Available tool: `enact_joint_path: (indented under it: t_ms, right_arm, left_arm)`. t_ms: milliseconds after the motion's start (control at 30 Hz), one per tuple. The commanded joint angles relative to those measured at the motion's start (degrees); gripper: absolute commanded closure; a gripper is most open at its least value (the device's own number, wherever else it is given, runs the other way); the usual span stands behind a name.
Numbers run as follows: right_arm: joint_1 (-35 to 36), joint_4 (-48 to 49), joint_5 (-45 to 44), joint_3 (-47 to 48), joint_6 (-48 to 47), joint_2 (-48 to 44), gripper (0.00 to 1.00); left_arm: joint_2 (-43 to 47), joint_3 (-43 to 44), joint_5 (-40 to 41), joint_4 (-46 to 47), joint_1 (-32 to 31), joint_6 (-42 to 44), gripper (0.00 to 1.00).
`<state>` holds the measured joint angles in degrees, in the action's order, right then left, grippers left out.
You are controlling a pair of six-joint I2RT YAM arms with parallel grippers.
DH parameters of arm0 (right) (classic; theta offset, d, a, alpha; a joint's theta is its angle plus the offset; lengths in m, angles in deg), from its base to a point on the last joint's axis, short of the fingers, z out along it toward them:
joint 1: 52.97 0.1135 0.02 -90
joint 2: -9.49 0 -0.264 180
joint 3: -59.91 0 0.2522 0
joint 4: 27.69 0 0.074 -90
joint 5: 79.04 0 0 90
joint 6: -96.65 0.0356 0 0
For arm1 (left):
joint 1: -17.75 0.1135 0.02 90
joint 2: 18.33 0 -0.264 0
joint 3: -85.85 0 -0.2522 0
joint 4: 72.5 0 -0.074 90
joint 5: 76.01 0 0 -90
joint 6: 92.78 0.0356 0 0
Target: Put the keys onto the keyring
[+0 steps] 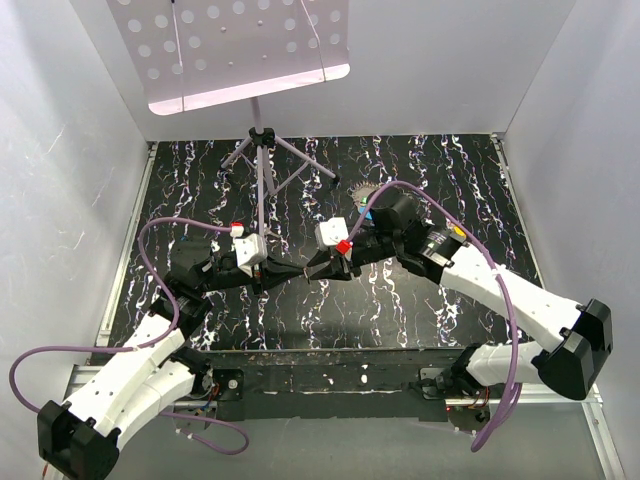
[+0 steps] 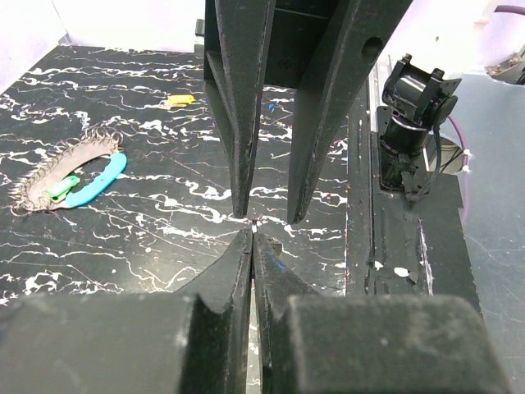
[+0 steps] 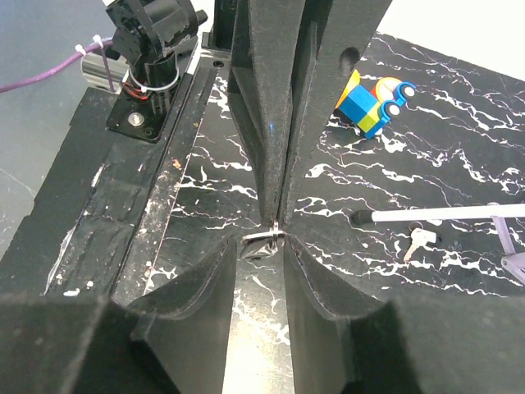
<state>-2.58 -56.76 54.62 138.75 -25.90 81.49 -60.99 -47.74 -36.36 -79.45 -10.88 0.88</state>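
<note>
The left gripper (image 3: 276,217) pinches a tiny metal bit (image 3: 263,237) — maybe the keyring — so, I guess, the spread-open right gripper (image 2: 266,217) can take it.

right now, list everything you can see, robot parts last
spiky item: 1, blue band on grey loop, lying on mat
key: 1, pale metal, on mat by stand leg
keyring: 1, silver, at left gripper's tips
toy car: 1, blue and yellow, on mat
small yellow item: 1, yellow, on mat
stand: 1, white, back of mat
mat: 1, black marbled, tabletop
left gripper: 1, black, shut, centre
right gripper: 1, black, open, facing left gripper
arms: 2, white and black, near edge
</note>
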Motion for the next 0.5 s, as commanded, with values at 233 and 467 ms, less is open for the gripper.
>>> enact_joint_path:
  t_ms: [233,467]
  right_arm:
    - [0.4,-1.5,0.6,4.2,-0.8,1.3,0.66]
    - [0.4,-1.3,1.0,4.4,-0.6,2.3,0.70]
  left_arm:
    - [0.1,2.2,-0.3,-0.2,0.1,0.2,1.00]
    - [-0.1,2.1,-0.5,0.2,0.1,-0.3,1.00]
